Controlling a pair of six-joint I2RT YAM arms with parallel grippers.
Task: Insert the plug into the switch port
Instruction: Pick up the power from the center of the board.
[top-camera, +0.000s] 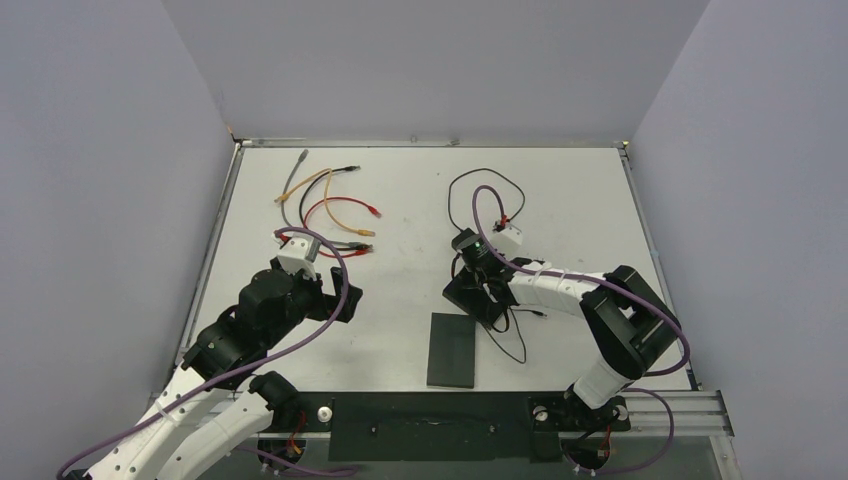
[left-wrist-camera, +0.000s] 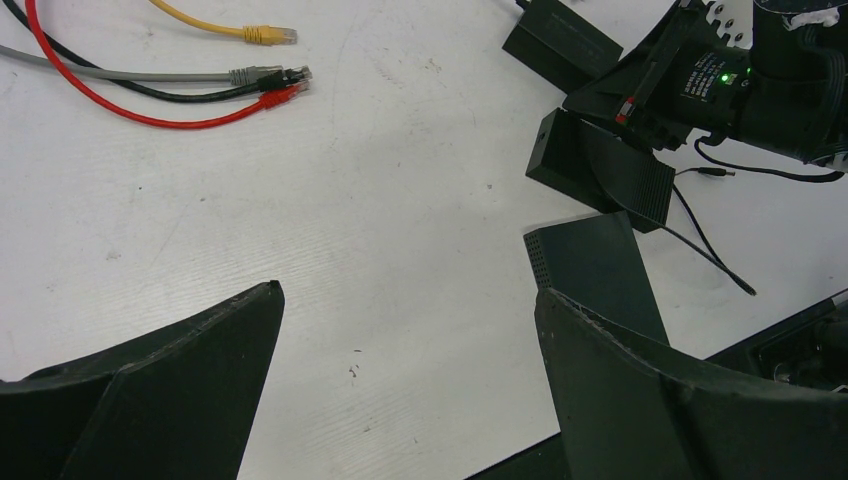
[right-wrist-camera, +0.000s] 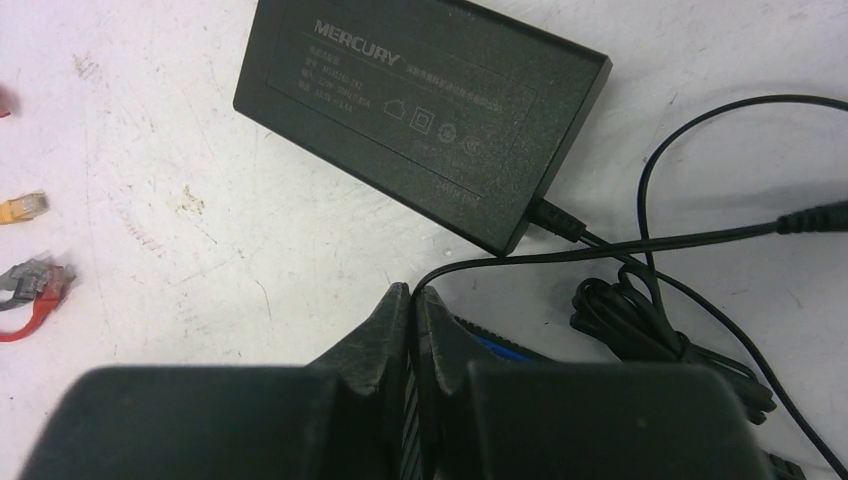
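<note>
Now | left hand (left-wrist-camera: 408, 290) — spread wide, empty | right hand (right-wrist-camera: 410, 292) — clenched, cannot tell if grasping anything

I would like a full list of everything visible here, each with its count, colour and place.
Ethernet cables: four, grey, yellow, red, black; far left of table.
Mercury-labelled box: one, black; ahead of right end effector.
Tilted box: one, black; at right end effector.
Flat box: one, black; near centre.
Thin cables: count unclear, black; around right end effector.
Table: one, white.
Left end effector: one, black, open, empty.
Right end effector: one, black, shut.
</note>
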